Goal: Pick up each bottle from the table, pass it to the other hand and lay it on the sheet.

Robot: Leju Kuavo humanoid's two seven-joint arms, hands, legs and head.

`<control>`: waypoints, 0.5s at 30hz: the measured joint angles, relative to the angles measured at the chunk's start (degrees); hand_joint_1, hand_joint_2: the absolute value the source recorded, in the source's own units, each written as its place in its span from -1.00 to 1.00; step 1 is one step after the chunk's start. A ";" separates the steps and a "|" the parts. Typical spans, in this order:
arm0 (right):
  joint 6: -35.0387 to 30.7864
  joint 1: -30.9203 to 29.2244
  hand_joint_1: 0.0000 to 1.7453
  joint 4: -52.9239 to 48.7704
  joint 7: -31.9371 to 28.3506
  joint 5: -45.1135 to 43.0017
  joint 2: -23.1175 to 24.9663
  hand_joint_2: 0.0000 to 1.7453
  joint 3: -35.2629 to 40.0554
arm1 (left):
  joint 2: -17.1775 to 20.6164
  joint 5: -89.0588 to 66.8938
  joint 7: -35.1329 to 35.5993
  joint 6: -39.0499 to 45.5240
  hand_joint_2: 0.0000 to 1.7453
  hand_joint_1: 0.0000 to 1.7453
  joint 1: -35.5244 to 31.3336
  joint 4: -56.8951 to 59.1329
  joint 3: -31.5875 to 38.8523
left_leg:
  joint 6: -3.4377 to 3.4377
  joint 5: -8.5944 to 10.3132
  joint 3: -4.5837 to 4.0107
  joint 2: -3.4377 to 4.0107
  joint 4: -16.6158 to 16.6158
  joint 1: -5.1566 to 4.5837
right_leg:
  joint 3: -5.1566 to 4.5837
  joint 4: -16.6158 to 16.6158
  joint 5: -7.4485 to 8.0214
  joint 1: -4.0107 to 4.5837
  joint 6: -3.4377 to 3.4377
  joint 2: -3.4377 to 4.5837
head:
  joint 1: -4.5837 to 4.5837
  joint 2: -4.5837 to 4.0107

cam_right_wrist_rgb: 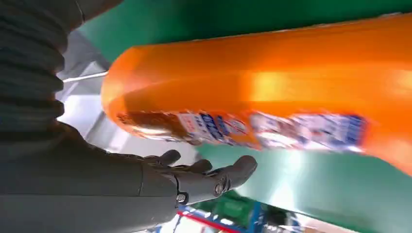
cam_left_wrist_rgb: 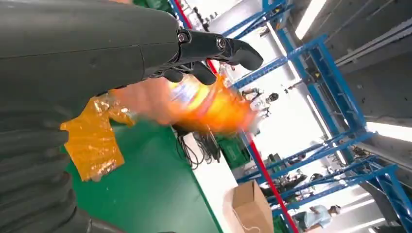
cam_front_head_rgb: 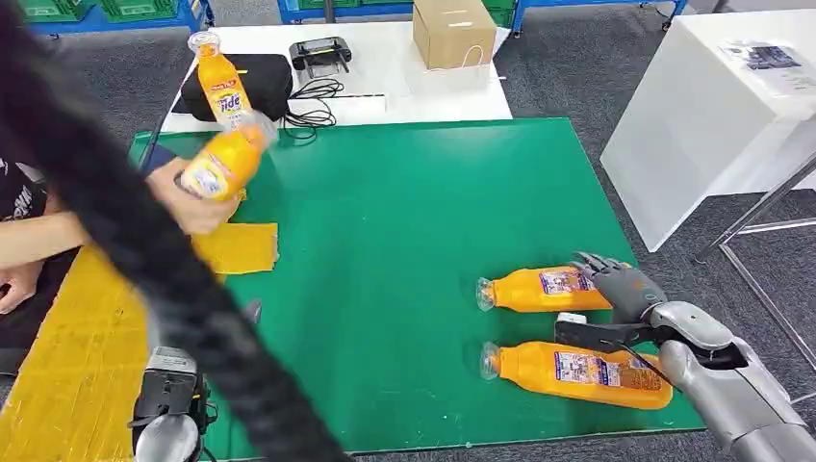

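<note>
Reaching: the right hand hovers with fingers spread over the base end of the far bottle, holding nothing (in the right wrist view its fingers stand apart, clear of the orange body).
Far bottle: lies on its side on the green mat, cap end pointing away from the right hand, probably laid so that its body is open to a grasp from above.
Near bottle: lies on its side on the green mat just beside the far bottle, on the robot's side of it, parallel and untouched.
Left hand: seen in the left wrist view with dark fingers partly curled and nothing between them; I cannot tell whether it counts as closed.
Person's hand: holds a blurred third bottle well apart from the far bottle, over the green mat's other side (the blur suggests it is moving).
Standing bottle: upright on the green mat near the far left corner, its label reading what looks like "ide".
Yellow sheet: lies on the tabletop along the green mat's edge farthest from the far bottle, the place for laying bottles.
Labels: white and blue panels on the lying bottles, print too small to read.
</note>
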 measured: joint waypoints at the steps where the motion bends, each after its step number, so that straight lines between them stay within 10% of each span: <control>1: -0.51 -0.24 -1.00 0.73 0.51 0.77 0.22 1.00 0.22 | -0.07 0.04 -0.02 -0.06 1.00 -1.00 0.01 0.00 -0.11 | 0.00 0.00 0.00 0.00 0.00 0.00 | 0.00 0.00 0.00 0.00 0.00 0.00 | 0.00 0.00; 9: -3.81 -2.37 -0.88 5.89 3.04 6.65 2.36 1.00 1.79 | -0.41 0.04 -0.17 -0.11 1.00 -1.00 0.03 0.00 -1.05 | 0.00 0.00 -0.01 0.02 0.00 0.00 | 0.01 0.00 0.00 0.00 0.00 0.00 | 0.02 0.00; 10: -4.55 -2.82 -0.66 6.72 3.04 8.01 2.80 1.00 1.95 | -0.46 0.04 -0.17 -0.13 1.00 -1.00 0.04 0.00 -1.18 | 0.00 0.00 -0.01 0.02 0.00 0.00 | 0.01 0.00 0.00 0.00 0.00 0.01 | 0.00 0.00; 12: -6.12 -3.84 0.38 8.50 3.61 10.70 3.91 1.00 2.32 | -0.48 0.04 -0.20 -0.33 1.00 -1.00 0.06 -0.02 -1.35 | 0.00 0.00 0.02 0.07 0.00 0.00 | 0.02 0.00 0.01 0.01 0.01 0.04 | 0.00 0.00; 15: -7.54 -5.42 0.64 11.33 4.20 13.18 5.64 1.00 3.06 | -0.50 0.13 -0.20 -0.72 1.00 -1.00 0.05 -0.02 -1.40 | 0.01 -0.01 0.08 0.31 -0.01 0.01 | 0.02 0.00 0.04 0.02 0.01 0.11 | 0.00 0.00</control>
